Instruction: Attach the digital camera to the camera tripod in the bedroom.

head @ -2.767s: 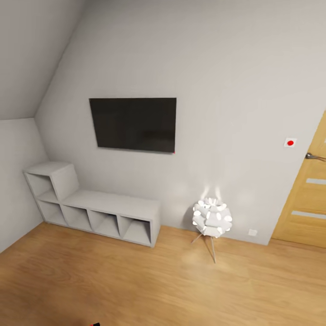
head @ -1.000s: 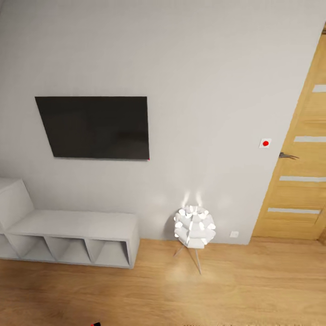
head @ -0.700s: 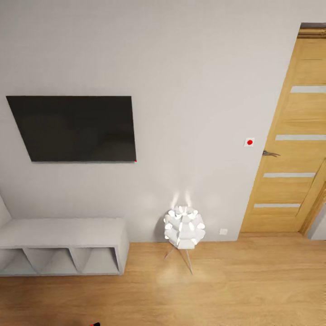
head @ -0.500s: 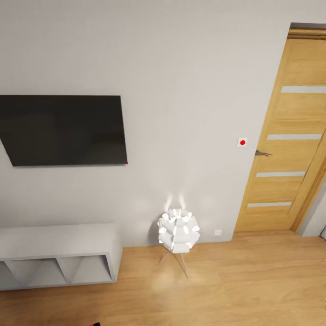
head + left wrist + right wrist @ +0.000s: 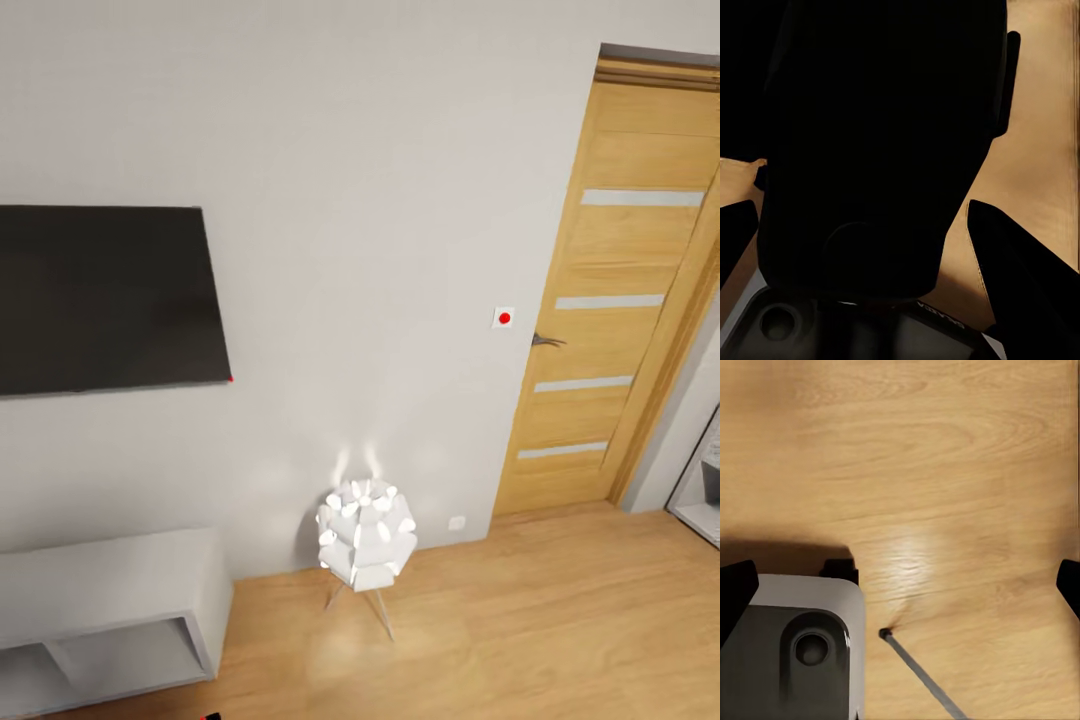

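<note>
Left gripper [image 5: 862, 225] pinches the chunky black digital camera [image 5: 881, 142], whose dark body sits between its black fingers [image 5: 1020, 277] over light wooden floor [image 5: 1035, 150]. Right gripper [image 5: 900, 585] hangs spread, fingertips [image 5: 736, 592] well apart above the same floor. From the head camera, a glowing white globe-cluster lamp [image 5: 366, 528] stands on thin legs at six o'clock, a black wall screen [image 5: 100, 298] at nine, a wooden door [image 5: 610, 320] at three, and grey cube shelves [image 5: 100, 610] at seven.
</note>
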